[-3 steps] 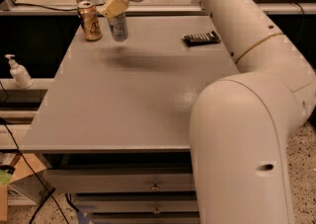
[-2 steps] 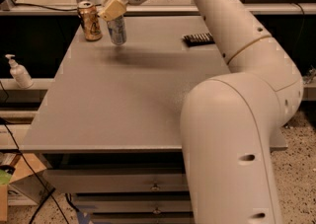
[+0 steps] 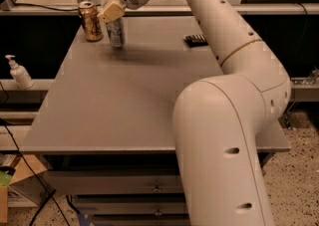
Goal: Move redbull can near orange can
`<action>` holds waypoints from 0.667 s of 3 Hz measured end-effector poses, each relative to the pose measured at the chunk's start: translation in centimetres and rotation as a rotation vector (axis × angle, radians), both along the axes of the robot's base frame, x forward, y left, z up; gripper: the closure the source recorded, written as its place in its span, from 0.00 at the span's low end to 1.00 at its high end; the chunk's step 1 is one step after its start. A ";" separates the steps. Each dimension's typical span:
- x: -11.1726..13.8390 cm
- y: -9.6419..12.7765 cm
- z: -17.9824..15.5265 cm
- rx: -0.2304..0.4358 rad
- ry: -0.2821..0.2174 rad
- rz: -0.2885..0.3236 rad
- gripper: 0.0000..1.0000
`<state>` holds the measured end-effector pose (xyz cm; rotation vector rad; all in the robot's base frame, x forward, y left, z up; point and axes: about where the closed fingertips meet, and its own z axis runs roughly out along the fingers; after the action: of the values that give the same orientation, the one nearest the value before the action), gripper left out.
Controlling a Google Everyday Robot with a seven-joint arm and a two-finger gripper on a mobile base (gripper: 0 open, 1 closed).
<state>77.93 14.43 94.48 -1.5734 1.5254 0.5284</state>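
The redbull can (image 3: pixel 116 34) is being released at its top by the tool (image 3: pixel 112 14), which is opening around it at the far left of the desk (image 3: pixel 124 100). It is kept upright, just right of the orange can (image 3: pixel 91 21) but not touching it, so that it can likely be released without tipping.

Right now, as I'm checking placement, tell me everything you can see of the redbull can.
The redbull can is slim and looks like silver metal, with blue patches on its side. It stands upright on the grey table near the far left corner, just right of the orange can, with a narrow gap between them. The pincer sits over its top and hides it.
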 end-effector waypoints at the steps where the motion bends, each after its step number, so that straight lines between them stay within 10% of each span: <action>1: 0.5 0.3 -0.5 0.016 0.018 -0.009 0.14; 2: 0.5 0.6 -0.7 0.015 0.021 -0.005 0.00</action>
<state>78.39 15.08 93.76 -1.5570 1.5376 0.5538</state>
